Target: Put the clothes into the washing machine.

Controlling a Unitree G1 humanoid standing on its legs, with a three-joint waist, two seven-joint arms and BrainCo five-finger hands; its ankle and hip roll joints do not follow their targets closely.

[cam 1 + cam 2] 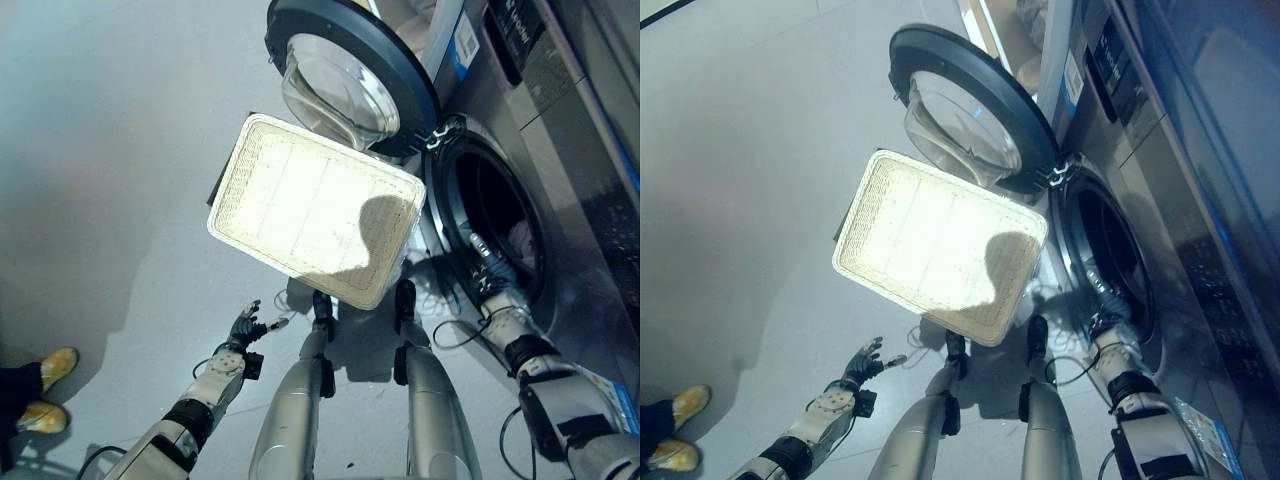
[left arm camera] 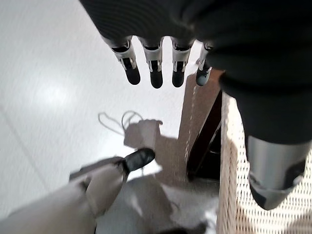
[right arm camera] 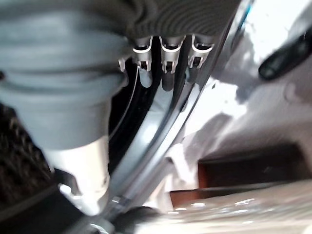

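One white woven rectangular basket (image 1: 315,208) stands before the grey front-loading washing machine (image 1: 560,230), door (image 1: 352,72) open. Pale clothes (image 1: 522,237) lie inside the drum. Right hand (image 1: 482,258) at the drum mouth, fingers straight; left hand (image 1: 246,325) released, beside the basket.

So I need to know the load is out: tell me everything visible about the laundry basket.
The laundry basket is a white rectangular tray of woven, mesh-like plastic with a raised rim and rounded corners. It looks empty, brightly lit, with a shadow on one corner. It sits tilted before the washing machine, below its open door. Neither hand touches it.
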